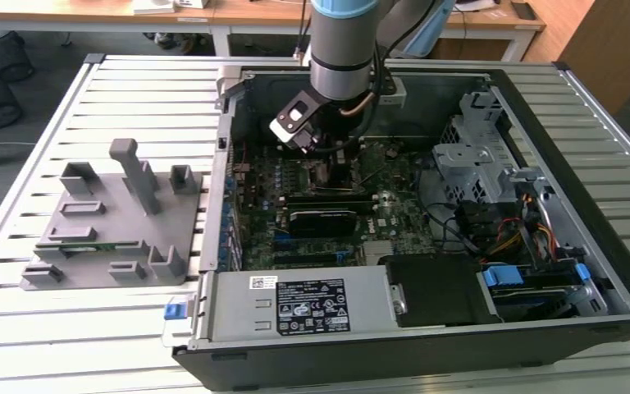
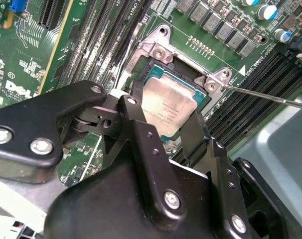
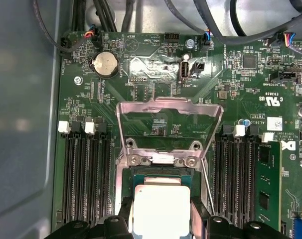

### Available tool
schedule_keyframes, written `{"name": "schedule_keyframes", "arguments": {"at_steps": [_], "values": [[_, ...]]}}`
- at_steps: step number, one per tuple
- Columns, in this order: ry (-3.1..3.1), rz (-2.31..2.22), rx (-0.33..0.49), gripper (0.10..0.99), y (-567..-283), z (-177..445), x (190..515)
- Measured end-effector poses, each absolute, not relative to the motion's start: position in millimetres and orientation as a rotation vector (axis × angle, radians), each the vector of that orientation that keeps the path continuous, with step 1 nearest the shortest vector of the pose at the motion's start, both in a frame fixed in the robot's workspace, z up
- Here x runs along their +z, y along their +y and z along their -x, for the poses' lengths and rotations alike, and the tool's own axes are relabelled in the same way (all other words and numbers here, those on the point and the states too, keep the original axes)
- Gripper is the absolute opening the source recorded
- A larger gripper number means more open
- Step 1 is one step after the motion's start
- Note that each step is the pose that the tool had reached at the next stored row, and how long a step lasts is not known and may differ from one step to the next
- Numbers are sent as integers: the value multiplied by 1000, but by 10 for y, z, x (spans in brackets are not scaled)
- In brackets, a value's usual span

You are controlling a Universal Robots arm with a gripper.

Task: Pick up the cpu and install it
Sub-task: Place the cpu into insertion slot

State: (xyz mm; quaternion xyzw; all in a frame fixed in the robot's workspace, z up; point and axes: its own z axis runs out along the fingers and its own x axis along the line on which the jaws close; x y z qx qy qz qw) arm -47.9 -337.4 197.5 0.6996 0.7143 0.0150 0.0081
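Observation:
The cpu (image 2: 168,104), a silver-topped square chip with a thin green rim, sits at the motherboard socket (image 2: 158,50) between my two black fingers (image 2: 136,107). My gripper (image 2: 166,117) is around the cpu, one finger at each of two opposite edges. In the first wrist view the cpu (image 3: 161,206) lies just below the socket's hinged metal frame (image 3: 168,112), which is swung open, with my gripper (image 3: 162,221) around it. I cannot tell whether the chip rests in the socket or hovers just over it. The exterior view shows my gripper (image 1: 331,160) lowered into the open computer case (image 1: 577,271).
Memory slots (image 3: 86,174) flank the socket on both sides, and a thin wire lever (image 2: 260,93) sticks out beside it. A black card (image 1: 321,217), the power supply (image 1: 293,304) and a drive cage (image 1: 479,156) crowd the case. A grey fixture (image 1: 112,222) stands on the table at the exterior view's left.

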Motion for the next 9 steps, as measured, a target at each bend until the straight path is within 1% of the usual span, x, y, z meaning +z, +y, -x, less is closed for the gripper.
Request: {"name": "schedule_keyframes", "arguments": {"at_steps": [9], "values": [[2228, -2191, 47, 541, -3374, 478, 1940]]}}
